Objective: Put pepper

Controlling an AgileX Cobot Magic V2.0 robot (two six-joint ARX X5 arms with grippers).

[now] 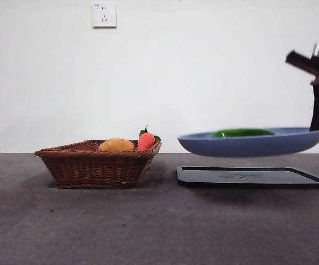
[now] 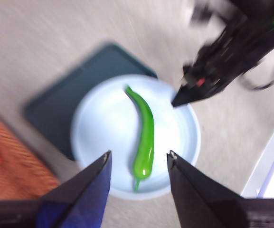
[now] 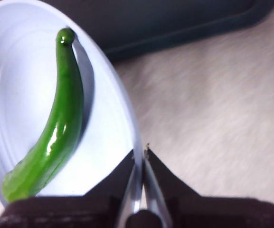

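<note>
Pepper (image 1: 242, 132) lying in blue plate (image 1: 247, 144) right of centre frame, plate lifted above black tray (image 1: 253, 176), right gripper (image 3: 140, 153) clamped on plate rim, left gripper (image 2: 139, 161) spread apart above pepper, basket (image 1: 95, 165) lower left.

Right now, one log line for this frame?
right gripper: shut on plate rim, plate lifted above tray | pepper: on plate | left gripper: open, above pepper

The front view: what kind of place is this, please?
Probably a lab or test room, not a home kitchen. A bare white wall with one socket, a plain grey table, and the right gripper holding a blue plate with a pepper suggest it.
</note>
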